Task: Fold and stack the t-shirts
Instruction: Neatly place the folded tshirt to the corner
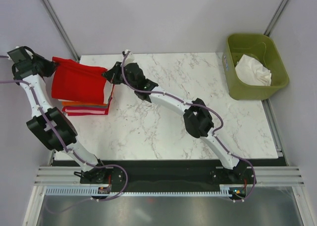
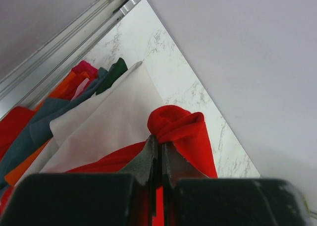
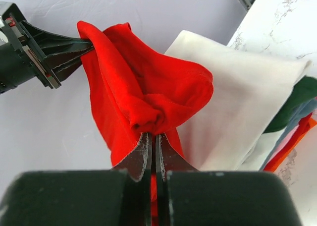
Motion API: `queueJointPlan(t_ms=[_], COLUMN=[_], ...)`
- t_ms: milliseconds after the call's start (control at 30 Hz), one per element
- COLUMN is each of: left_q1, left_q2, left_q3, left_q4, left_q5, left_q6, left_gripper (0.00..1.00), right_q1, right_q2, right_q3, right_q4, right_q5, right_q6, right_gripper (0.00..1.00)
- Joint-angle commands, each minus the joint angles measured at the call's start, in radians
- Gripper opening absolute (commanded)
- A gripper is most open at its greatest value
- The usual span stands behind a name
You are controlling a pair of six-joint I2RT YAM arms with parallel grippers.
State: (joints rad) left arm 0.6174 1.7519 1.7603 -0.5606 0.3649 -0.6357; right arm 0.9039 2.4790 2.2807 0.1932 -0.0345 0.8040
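Observation:
A red t-shirt (image 1: 78, 82) hangs stretched between my two grippers above a stack of folded shirts (image 1: 85, 108) at the table's far left. My left gripper (image 1: 51, 66) is shut on the shirt's left corner (image 2: 173, 124). My right gripper (image 1: 106, 77) is shut on its right corner (image 3: 148, 114). In the left wrist view (image 2: 159, 139) a white folded shirt (image 2: 106, 122) tops the stack, with green, grey, orange and pink layers beneath. The right wrist view (image 3: 152, 137) shows the same white shirt (image 3: 242, 97) and my left gripper (image 3: 74, 50) holding the far corner.
A green bin (image 1: 256, 66) with a crumpled white garment (image 1: 254, 70) stands off the table's far right corner. The marble table (image 1: 173, 122) stretches between the stack and the bin. Metal frame posts (image 1: 57, 23) rise behind the stack.

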Motion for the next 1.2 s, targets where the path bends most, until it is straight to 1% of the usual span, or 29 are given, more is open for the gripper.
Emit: queueJointPlan(t_ms=[0,67,100,133,167,200,233,267,300,333,400,467,567,600,667,700,800,833,900,933,967,1000,1033,1067,1100,1133,1167], left_q1=[-0.005,-0.019,-0.024,-0.027,-0.031,-0.033,-0.034,-0.036,-0.038,-0.041,-0.045,-0.054,-0.077,-0.084,-0.099,-0.105,-0.126,-0.145,-0.169,-0.198,-0.217,-0.237,-0.281,-0.307,-0.336,-0.397,-0.431], left_q2=[0.102,0.129,0.145,0.17,0.182,0.193,0.21,0.215,0.219,0.222,0.21,0.18,0.13,0.098,0.055,0.016,-0.04,-0.072,-0.106,-0.138,-0.153,-0.166,-0.195,-0.206,-0.218,-0.224,-0.235], left_q3=[-0.01,-0.012,-0.01,-0.007,-0.005,-0.001,0.005,0.008,0.016,0.03,0.033,0.025,0.002,-0.005,-0.031,-0.039,-0.067,-0.074,-0.082,-0.097,-0.104,-0.111,-0.125,-0.131,-0.139,-0.15,-0.154], left_q4=[0.128,0.152,0.163,0.171,0.18,0.183,0.185,0.186,0.191,0.191,0.189,0.191,0.189,0.189,0.188,0.186,0.182,0.179,0.163,0.162,0.162,0.16,0.159,0.162,0.16,0.162,0.16], left_q5=[-0.053,-0.052,-0.05,-0.05,-0.047,-0.044,-0.053,-0.053,-0.047,-0.041,-0.046,-0.053,-0.081,-0.087,-0.112,-0.119,-0.139,-0.138,-0.141,-0.142,-0.145,-0.147,-0.153,-0.158,-0.164,-0.17,-0.175], left_q6=[-0.058,-0.067,-0.068,-0.071,-0.071,-0.071,-0.087,-0.09,-0.087,-0.081,-0.081,-0.078,-0.071,-0.068,-0.064,-0.064,-0.065,-0.059,-0.055,-0.056,-0.058,-0.058,-0.058,-0.059,-0.062,-0.07,-0.071], left_gripper=[0.02,0.04,0.05,0.13,0.22,0.33,0.63,0.7,0.71,0.73,0.73,0.73,0.73,0.73,0.73,0.73,0.73,0.73,0.73,0.72,0.72,0.72,0.72,0.72,0.72,0.72,0.72], right_q1=[-0.04,-0.056,-0.06,-0.063,-0.069,-0.071,-0.074,-0.076,-0.077,-0.08,-0.085,-0.085,-0.086,-0.086,-0.088,-0.089,-0.094,-0.095,-0.103,-0.108,-0.12,-0.128,-0.149,-0.161,-0.174,-0.201,-0.217], right_q2=[0.061,0.096,0.107,0.118,0.141,0.153,0.168,0.175,0.178,0.173,0.16,0.112,0.015,-0.012,-0.087,-0.109,-0.196,-0.248,-0.308,-0.374,-0.405,-0.438,-0.504,-0.54,-0.573,-0.639,-0.673], right_q3=[0.072,0.08,0.079,0.08,0.083,0.094,0.099,0.103,0.106,0.105,0.093,0.062,-0.042,-0.1,-0.154,-0.194,-0.259,-0.28,-0.38,-0.423,-0.51,-0.551,-0.593,-0.668,-0.703,-0.736,-0.798], right_q4=[0.058,0.078,0.104,0.117,0.124,0.136,0.143,0.146,0.152,0.156,0.158,0.16,0.183,0.196,0.209,0.209,0.187,0.177,0.163,0.167,0.176,0.181,0.18,0.177,0.155,0.137,0.121], right_q5=[-0.018,-0.018,-0.016,-0.015,-0.01,0.001,0.005,0.013,0.018,0.015,0.015,0.018,0.025,0.027,0.025,0.021,-0.014,-0.021,-0.013,-0.012,-0.015,-0.012,-0.013,-0.016,0.001,0.011,0.021], right_q6=[0.035,0.049,0.057,0.07,0.073,0.073,0.077,0.077,0.075,0.072,0.049,0.012,-0.026,-0.049,-0.06,-0.072,-0.091,-0.103,-0.108,-0.101,-0.097,-0.094,-0.089,-0.091,-0.091,-0.094,-0.098], right_gripper=[0.0,0.0,0.02,0.09,0.2,0.4,0.53,0.62,0.71,0.72,0.72,0.72,0.71,0.72,0.72,0.73,0.73,0.73,0.73,0.74,0.75,0.75,0.77,0.79,0.8,0.82,0.84])
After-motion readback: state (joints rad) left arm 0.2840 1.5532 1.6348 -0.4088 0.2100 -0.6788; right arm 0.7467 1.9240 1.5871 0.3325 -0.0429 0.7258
